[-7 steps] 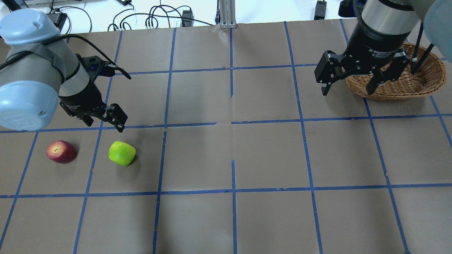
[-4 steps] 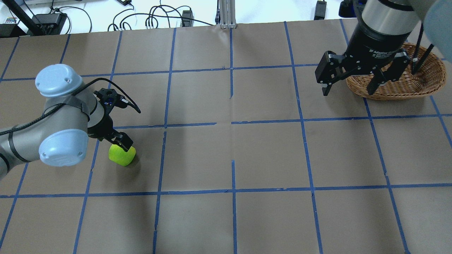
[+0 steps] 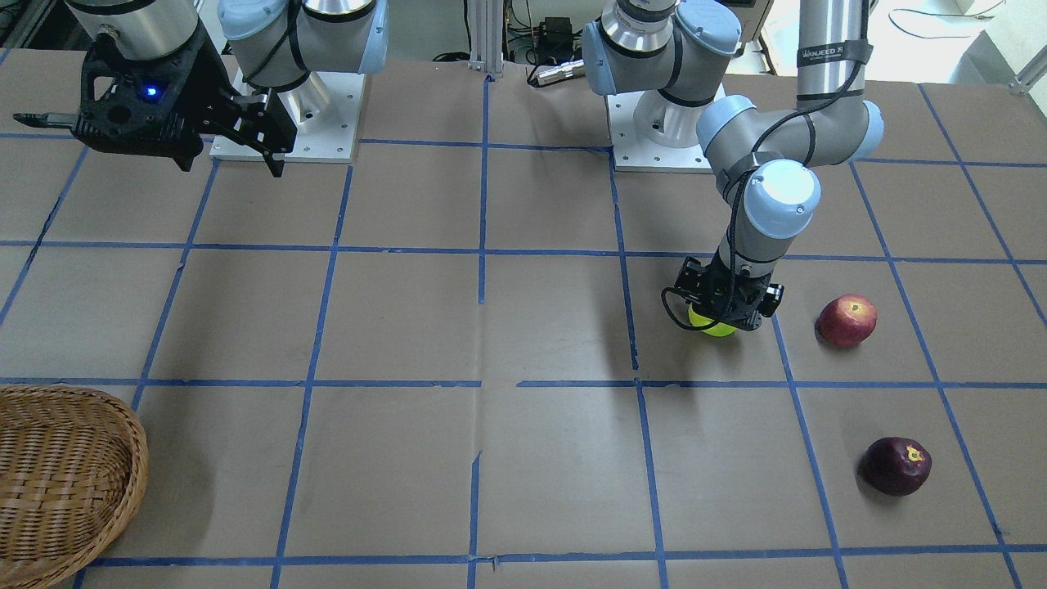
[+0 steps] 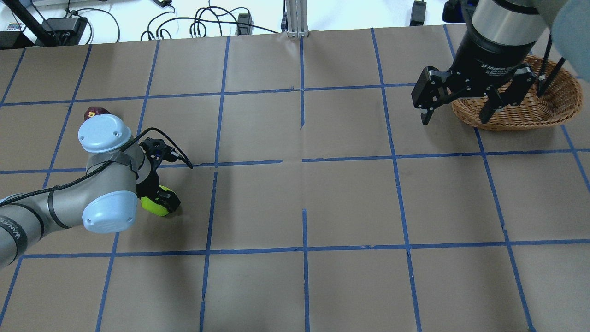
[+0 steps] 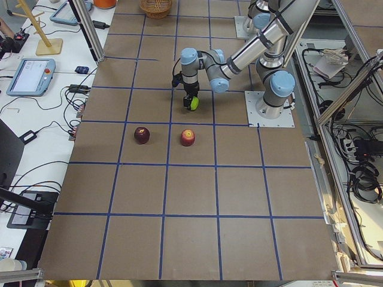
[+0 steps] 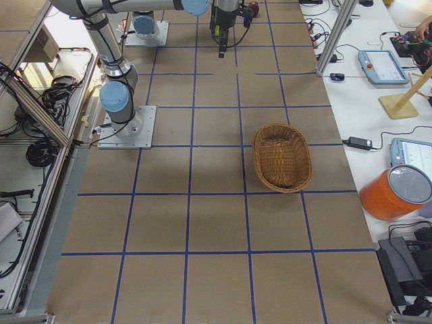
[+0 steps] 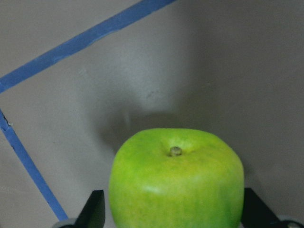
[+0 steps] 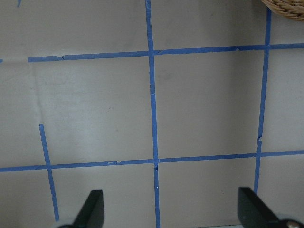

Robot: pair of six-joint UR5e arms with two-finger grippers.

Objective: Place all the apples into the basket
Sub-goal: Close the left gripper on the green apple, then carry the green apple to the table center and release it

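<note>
The yellow-green apple (image 4: 154,208) sits on the table at the left; it also shows in the front view (image 3: 714,330) and fills the left wrist view (image 7: 175,180). My left gripper (image 4: 160,203) is down over it, open, one finger on each side. The red apple (image 3: 847,321) lies beside it, hidden under my left arm in the overhead view. The maroon apple (image 3: 897,465) lies farther out and peeks past the arm from overhead (image 4: 95,112). My right gripper (image 4: 454,121) hangs open and empty, high, next to the wicker basket (image 4: 521,113).
The table is brown paper with a blue tape grid (image 4: 303,161). The basket (image 6: 282,157) holds nothing that I can see. Cables lie beyond the far table edge (image 4: 198,23). An orange container (image 6: 395,196) and tablets stand on a side bench.
My left arm swung in and came down over the yellow-green apple, so its fingers now stand either side of it. The arm now covers the red apple. The right arm has barely moved.
</note>
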